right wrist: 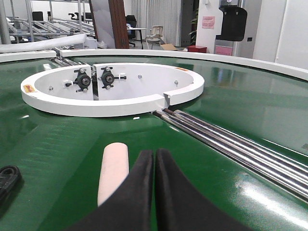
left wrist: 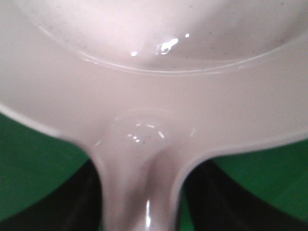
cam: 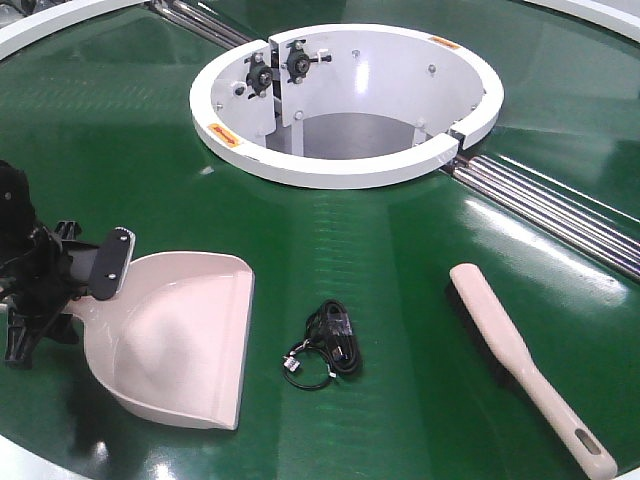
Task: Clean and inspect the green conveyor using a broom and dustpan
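The beige dustpan (cam: 175,345) lies flat on the green conveyor (cam: 400,270) at the left, its lip facing right. My left gripper (cam: 70,290) sits at its rear and hides the handle. In the left wrist view the dustpan's handle (left wrist: 137,192) runs between my two dark fingers (left wrist: 72,202), which hug both its sides, so the left gripper (left wrist: 139,197) is shut on it. The broom (cam: 520,360) lies on the belt at the right, handle toward the front edge. My right gripper (right wrist: 155,156) is shut on nothing, hovering just right of the broom (right wrist: 113,171).
A coiled black cable (cam: 330,345) lies on the belt between dustpan and broom, and shows at the left edge (right wrist: 7,178). The white ring hub (cam: 340,172) stands at the back centre. Steel rollers (cam: 560,215) run from it toward the right.
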Robot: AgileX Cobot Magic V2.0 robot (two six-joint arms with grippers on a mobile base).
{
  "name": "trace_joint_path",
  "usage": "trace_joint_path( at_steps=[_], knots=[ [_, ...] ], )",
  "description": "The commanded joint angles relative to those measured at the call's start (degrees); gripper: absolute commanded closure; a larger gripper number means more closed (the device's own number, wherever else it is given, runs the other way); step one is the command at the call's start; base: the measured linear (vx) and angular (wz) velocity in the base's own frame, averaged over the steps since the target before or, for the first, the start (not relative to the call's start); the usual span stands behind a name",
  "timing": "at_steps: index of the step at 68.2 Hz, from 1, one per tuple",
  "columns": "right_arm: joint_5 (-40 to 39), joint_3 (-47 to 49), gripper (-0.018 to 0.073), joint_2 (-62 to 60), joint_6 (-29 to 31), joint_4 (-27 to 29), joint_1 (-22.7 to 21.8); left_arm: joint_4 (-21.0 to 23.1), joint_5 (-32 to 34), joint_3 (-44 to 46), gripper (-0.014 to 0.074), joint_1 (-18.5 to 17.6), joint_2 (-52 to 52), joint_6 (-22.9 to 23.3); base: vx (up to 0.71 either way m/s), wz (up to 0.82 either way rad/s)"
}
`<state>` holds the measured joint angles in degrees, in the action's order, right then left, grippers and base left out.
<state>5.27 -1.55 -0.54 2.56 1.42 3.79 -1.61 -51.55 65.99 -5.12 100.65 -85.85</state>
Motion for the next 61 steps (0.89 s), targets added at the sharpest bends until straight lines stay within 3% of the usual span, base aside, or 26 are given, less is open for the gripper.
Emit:
trace_joint_path(
  at_steps=[1, 15, 35, 61],
  knots=[
    [-4.35, -1.23, 0.0568, -1.04, 0.13, -0.2, -0.08, 0.39, 0.32, 1.27, 0.0412, 0.12, -2.39, 0.17, 0.0, 0.0],
    [-4.35, -1.23, 0.0568, -1.04, 0.13, -0.2, -0.08, 0.28, 0.38, 1.35, 0.0603, 0.12, -3.97, 0.17, 0.0, 0.0],
    [-4.35, -1.23, 0.0568, -1.04, 0.13, -0.2, -0.08, 1.16, 0.05, 1.35, 0.0604, 0.06, -6.26, 0.17, 0.0, 0.0],
    [-4.35, -1.23, 0.0568, -1.04, 0.13, -0.2, -0.08, 0.28, 0.17, 1.35, 0.0604, -2.55, -6.32, 0.42, 0.0, 0.0]
  ],
)
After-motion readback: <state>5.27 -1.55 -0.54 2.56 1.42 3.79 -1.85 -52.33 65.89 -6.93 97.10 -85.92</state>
